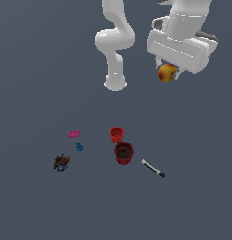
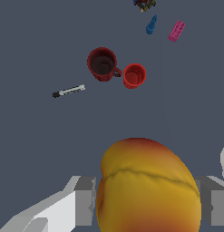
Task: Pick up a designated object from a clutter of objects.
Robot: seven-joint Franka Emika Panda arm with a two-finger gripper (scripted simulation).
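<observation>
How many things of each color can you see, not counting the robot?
Red cups: 2, the bright red cup and the dark red cup
Pink brick: 1
Blue piece: 1
Dark multicoloured lump: 1
Black-and-white marker: 1
Yellow-orange ball, held in the gripper: 1
Total: 7

floor [image 1: 33,70] — grey | two red cups [image 1: 120,145] (touching) | marker [image 1: 153,168] | pink brick [image 1: 73,134]
</observation>
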